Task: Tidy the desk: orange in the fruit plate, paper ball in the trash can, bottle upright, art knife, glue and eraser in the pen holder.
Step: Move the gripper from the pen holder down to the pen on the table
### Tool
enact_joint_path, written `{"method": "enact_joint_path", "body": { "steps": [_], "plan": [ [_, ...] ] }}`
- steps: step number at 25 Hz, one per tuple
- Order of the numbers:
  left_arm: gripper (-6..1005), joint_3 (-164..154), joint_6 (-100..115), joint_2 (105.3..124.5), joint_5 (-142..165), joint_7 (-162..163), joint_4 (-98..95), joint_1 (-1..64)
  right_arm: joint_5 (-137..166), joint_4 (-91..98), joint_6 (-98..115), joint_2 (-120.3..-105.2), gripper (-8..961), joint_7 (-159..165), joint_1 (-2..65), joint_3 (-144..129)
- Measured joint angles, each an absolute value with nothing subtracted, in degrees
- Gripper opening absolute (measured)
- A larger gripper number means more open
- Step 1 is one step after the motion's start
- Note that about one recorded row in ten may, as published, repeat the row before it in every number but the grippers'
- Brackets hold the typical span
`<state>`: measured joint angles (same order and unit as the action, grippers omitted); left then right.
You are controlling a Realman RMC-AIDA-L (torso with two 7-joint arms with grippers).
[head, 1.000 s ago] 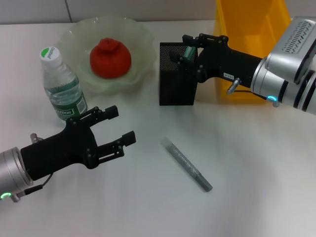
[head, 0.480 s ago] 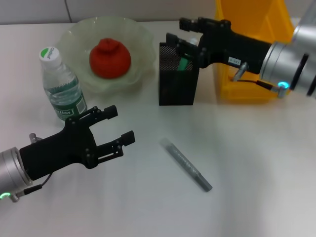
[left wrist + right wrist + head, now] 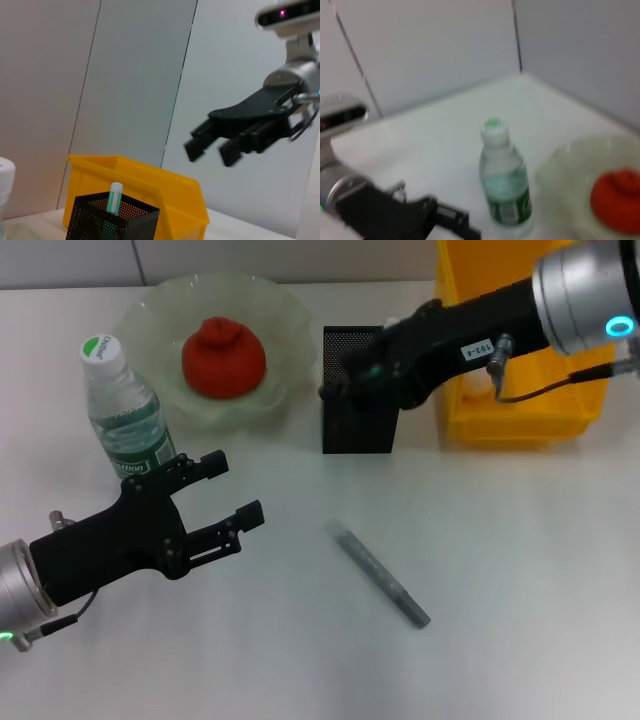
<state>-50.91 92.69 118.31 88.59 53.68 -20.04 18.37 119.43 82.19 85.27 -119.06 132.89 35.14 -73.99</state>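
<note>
The orange [image 3: 223, 357] lies in the pale-green fruit plate [image 3: 150, 315]. To its left the bottle [image 3: 125, 420] stands upright. My right gripper [image 3: 340, 380] hangs over the black mesh pen holder [image 3: 350, 430], open and holding nothing; the left wrist view shows it [image 3: 215, 146] above the pen holder [image 3: 100, 220]. A green-and-white glue stick [image 3: 114, 196] stands inside the holder. The grey art knife [image 3: 378, 572] lies on the table in front. My left gripper [image 3: 238, 485] hovers open below the bottle. The paper ball is in the yellow trash can; the eraser is out of view.
The yellow trash can [image 3: 520, 415] stands right of the pen holder, under my right arm. In the right wrist view the bottle [image 3: 505, 192], the fruit plate [image 3: 565, 170] and the orange [image 3: 616, 200] show beyond my left gripper [image 3: 465, 227].
My right gripper let go of the green glue stick, which now stands in the pen holder, then swung up and left across the holder. My left gripper drifted slightly toward the near left.
</note>
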Motion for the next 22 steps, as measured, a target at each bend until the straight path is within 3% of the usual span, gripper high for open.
{"method": "enact_joint_path", "body": {
  "steps": [6,12,22],
  "plan": [
    [799,-50.9,92.8,118.30,88.6,53.6,-20.0,18.4,133.8,81.7,95.6,-119.06,485,150.1,46.6,-74.1],
    [799,-50.9,92.8,118.29,88.6,53.5,-20.0,18.5,143.1,69.1,97.7,-119.47,475,154.4,55.3,-78.8],
    [799,-51.1,92.8,118.39,88.6,53.5,-20.0,18.6,143.0,52.2,92.8,-119.88,458,155.1,60.8,-86.8]
  ]
}}
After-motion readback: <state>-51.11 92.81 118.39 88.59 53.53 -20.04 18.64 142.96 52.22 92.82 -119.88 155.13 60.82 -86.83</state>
